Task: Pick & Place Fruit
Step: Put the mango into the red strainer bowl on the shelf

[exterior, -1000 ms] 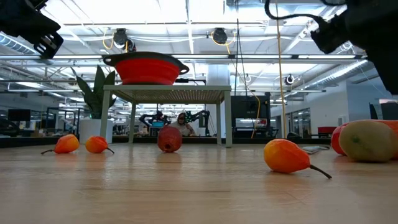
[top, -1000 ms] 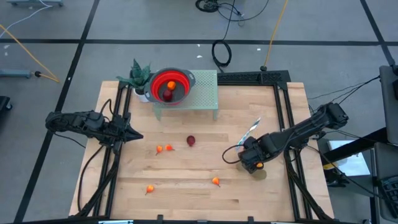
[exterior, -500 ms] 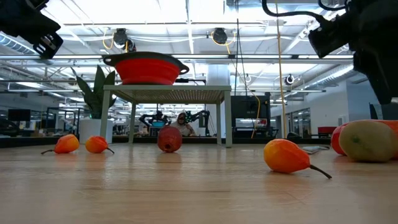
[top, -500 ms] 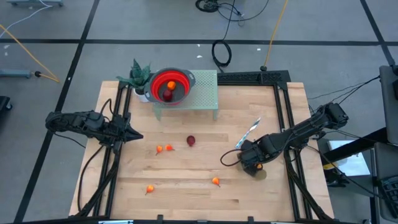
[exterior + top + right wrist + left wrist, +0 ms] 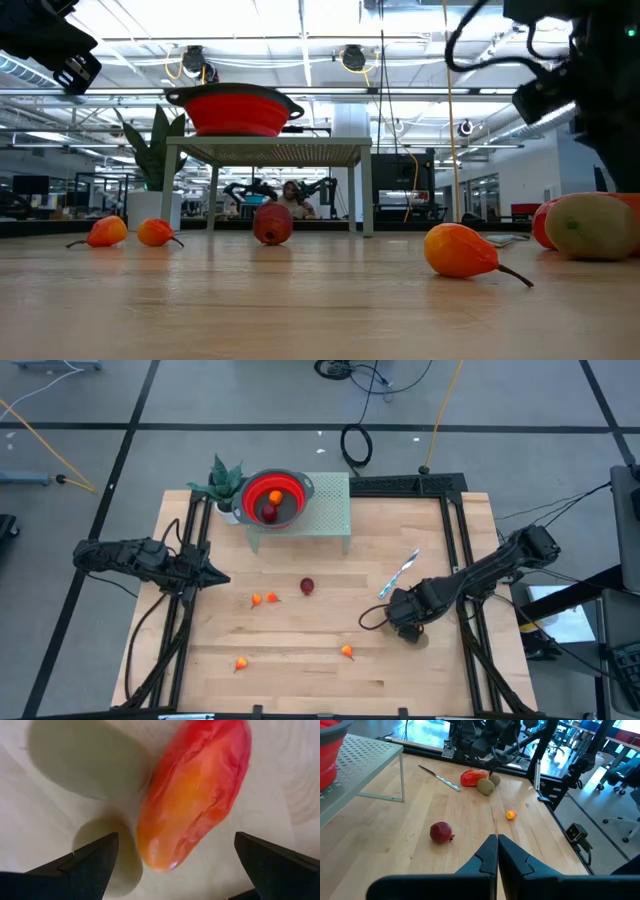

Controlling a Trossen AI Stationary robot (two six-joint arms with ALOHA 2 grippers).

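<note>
My right gripper (image 5: 176, 840) is open and points down over the red-orange oval fruit (image 5: 195, 795), one finger on each side of it, apart from it. The oval lies on the table by the right edge, next to a brownish-green oval (image 5: 421, 641) (image 5: 592, 226). A dark red round fruit (image 5: 307, 587) (image 5: 441, 832) lies mid-table. Several tiny orange pieces (image 5: 257, 600) (image 5: 347, 652) (image 5: 242, 663) lie scattered nearer the front. My left gripper (image 5: 496, 842) is shut and waits above the table's left side (image 5: 215, 578).
A red bowl (image 5: 272, 498) with a dark red fruit and an orange piece in it stands on a green perforated stand (image 5: 330, 510) at the far edge, with a small plant (image 5: 222, 482) beside it. A blue-and-white stick (image 5: 400, 573) lies just beyond my right gripper.
My right gripper has shifted a little over the red-orange oval, so the oval no longer shows past it in the high view. In the low view the arm has moved down. The fruits have stayed put.
</note>
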